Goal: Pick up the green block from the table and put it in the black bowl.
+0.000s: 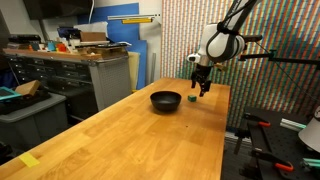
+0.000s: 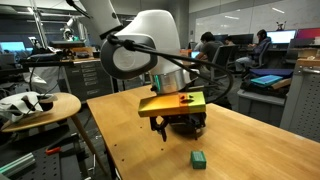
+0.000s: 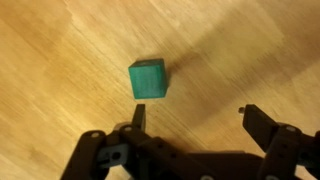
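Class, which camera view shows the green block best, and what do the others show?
The wrist view: the green block sits large with its top face clear. Both exterior views show it small: a distinct block, or a mere speck beside the black bowl.

Robotics lab/workshop: a cluttered grey drawer workbench [image 1: 62,72] stands beside the wooden table [image 1: 120,135], with people [image 2: 262,42] seated at monitors [image 2: 284,37] in the open-plan area beyond the table.
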Controlling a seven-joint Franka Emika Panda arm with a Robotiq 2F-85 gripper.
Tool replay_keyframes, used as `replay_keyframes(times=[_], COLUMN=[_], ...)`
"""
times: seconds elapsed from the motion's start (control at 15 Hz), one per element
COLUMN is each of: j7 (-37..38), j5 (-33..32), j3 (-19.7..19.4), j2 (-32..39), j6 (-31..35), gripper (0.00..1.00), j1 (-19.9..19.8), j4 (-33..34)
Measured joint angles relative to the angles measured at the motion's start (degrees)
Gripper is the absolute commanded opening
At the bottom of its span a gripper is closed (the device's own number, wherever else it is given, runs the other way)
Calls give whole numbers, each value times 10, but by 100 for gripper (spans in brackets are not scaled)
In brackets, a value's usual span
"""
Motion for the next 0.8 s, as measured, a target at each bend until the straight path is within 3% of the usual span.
replay_keyframes(times=[0.4, 0.67, 0.73, 0.8], j7=[-9, -9, -9, -9], j5=[-16, -36, -38, -39], j3=[73, 96, 101, 109], j2=[70, 110, 117, 125], j6=[1, 7, 7, 8], gripper=[100, 100, 75, 74], j1=[-107, -140, -146, -153], j4=[60, 87, 93, 100])
